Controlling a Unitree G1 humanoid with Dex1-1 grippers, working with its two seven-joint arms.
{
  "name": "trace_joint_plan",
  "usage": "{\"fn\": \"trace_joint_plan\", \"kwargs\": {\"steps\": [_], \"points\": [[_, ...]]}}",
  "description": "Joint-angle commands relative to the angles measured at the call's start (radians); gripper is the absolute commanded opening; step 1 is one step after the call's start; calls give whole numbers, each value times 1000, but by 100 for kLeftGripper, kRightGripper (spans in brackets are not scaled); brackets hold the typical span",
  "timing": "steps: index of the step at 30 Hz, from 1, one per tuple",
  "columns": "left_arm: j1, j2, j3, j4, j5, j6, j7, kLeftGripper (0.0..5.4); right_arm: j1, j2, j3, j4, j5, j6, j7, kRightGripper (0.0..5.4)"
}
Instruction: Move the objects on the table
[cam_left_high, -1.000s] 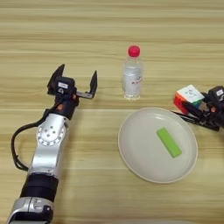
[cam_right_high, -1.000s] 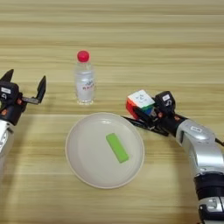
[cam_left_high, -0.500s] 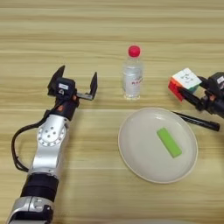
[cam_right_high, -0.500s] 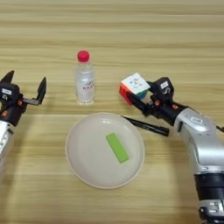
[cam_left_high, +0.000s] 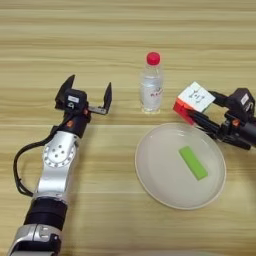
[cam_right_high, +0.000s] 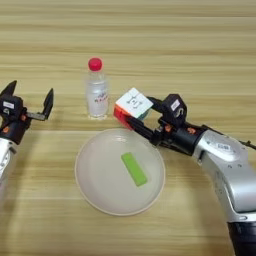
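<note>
While right gripper (cam_right_high: 134, 116) holds the puzzle cube (cam_right_high: 131, 104) just above plate (cam_right_high: 87, 185) far rim, carrying step is in hand.
Next move probably needs lowering cube w/o hitting bottle (cam_right_high: 97, 94), left of it. Green block (cam_right_high: 134, 169) lies in plate; left gripper (cam_left_high: 85, 97) hovers apart, idle, over tabletop (cam_left_high: 125, 40), arm stretched forward.

Your robot's left arm (cam_left_high: 57, 165) has a shiny silver shell with a round joint cover. Behind that comes a black cuff, then more silver. A thin black cable loops out beside it. The left gripper (cam_left_high: 85, 95) has two black fingers, with a small white sticker and an orange spot just behind them. The right arm (cam_right_high: 227, 165) is silver too, and the right gripper (cam_right_high: 137, 117) is black with a white sticker.
</note>
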Motion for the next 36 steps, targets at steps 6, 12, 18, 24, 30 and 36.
{"fn": "trace_joint_plan", "kwargs": {"steps": [6, 12, 18, 24, 30, 36], "points": [[-17, -1, -3, 10, 7, -1, -1, 540, 82, -18, 131, -73, 19, 5, 73, 331], [-16, -2, -4, 8, 8, -1, -1, 540, 107, -29, 179, -49, 1, -11, 93, 331], [-15, -1, -4, 6, 8, -1, -2, 540, 127, -39, 196, 0, -24, -42, 103, 331], [-14, 0, -3, 6, 8, -3, -2, 540, 145, -48, 219, 38, -57, -82, 117, 331], [-14, 1, -2, 7, 8, -5, -3, 540, 150, -55, 234, 57, -76, -109, 125, 331], [-15, 3, -1, 11, 7, -7, -4, 540, 154, -56, 238, 59, -86, -123, 134, 402]]}}
